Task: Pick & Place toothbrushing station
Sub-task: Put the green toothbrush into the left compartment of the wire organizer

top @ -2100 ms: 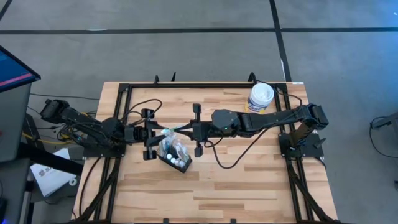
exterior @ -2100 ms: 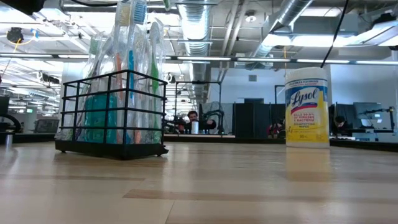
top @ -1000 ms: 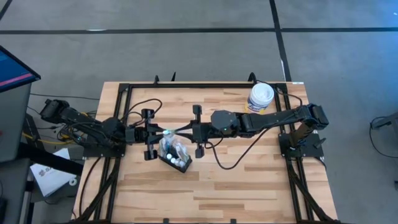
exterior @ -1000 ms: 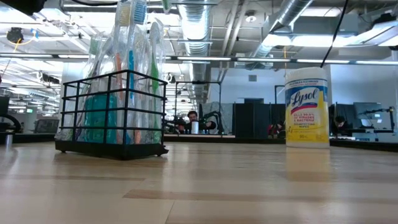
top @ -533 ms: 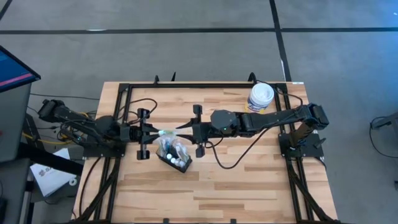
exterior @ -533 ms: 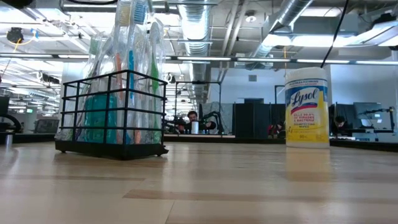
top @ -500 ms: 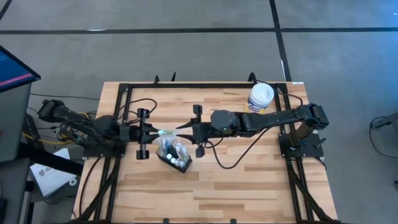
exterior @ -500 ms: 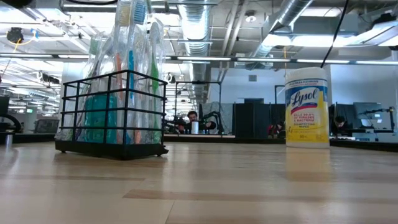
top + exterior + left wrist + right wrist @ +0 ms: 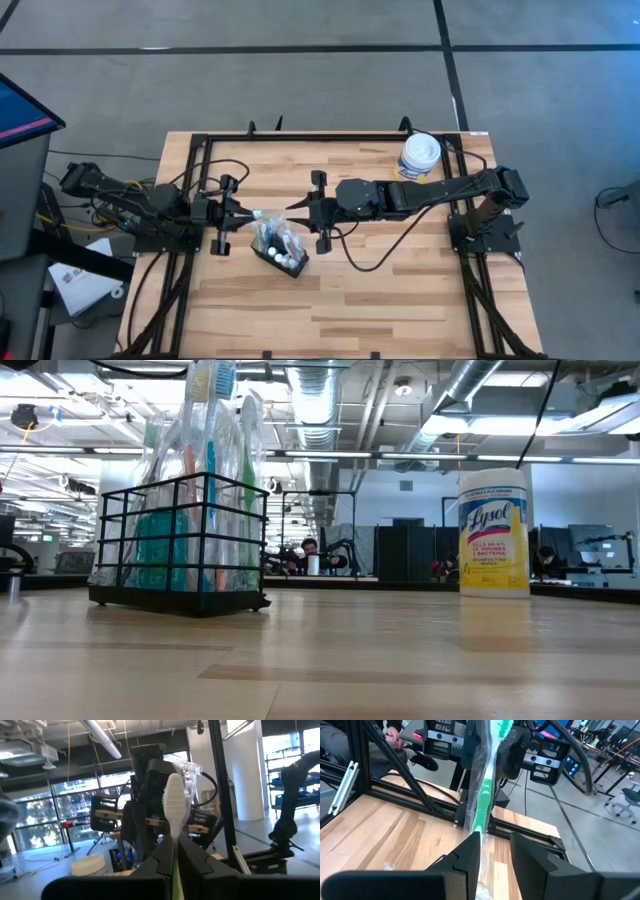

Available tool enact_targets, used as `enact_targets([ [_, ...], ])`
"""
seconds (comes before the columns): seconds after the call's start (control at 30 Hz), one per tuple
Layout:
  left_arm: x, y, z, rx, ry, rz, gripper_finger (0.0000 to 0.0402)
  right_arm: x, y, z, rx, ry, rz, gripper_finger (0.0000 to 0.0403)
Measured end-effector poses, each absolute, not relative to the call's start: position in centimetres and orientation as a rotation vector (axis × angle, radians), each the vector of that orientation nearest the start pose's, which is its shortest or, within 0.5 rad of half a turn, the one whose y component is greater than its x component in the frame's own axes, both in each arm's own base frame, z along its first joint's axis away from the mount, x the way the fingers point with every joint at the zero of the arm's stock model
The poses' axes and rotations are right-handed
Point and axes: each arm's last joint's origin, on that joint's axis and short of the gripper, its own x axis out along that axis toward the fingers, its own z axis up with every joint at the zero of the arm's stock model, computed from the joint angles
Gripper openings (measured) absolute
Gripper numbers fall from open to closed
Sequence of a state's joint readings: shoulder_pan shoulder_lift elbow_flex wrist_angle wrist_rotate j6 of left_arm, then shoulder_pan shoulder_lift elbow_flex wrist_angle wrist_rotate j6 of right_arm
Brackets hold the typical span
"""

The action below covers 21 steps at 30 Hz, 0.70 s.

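Take the wooden table as your base, then the toothbrushing station, a black wire rack standing left of its middle, stuffed with clear-wrapped brushes. Just above the station, the left gripper is clenched on a green toothbrush in crinkly film; the right gripper, jaws parted, has nothing between its fingers. I'd say you should keep the brush level and clear the rack before lowering.

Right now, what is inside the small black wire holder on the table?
The black wire holder contains several toothbrushes in clear wrappers, standing upright, and something teal. Wrappers and bars hide its bottom.
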<state>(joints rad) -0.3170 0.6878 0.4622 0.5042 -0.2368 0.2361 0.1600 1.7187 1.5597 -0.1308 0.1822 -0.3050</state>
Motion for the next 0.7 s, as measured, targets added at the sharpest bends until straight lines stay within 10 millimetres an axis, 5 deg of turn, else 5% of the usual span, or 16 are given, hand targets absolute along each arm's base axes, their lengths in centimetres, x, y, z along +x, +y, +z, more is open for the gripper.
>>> enact_targets([
  [0.7, 13.3, -5.6, 29.3, 0.11, -0.16, -0.239, 0.0001, 39.8, 5.9, 35.6, -0.345, 0.303, 0.023, 0.0098],
])
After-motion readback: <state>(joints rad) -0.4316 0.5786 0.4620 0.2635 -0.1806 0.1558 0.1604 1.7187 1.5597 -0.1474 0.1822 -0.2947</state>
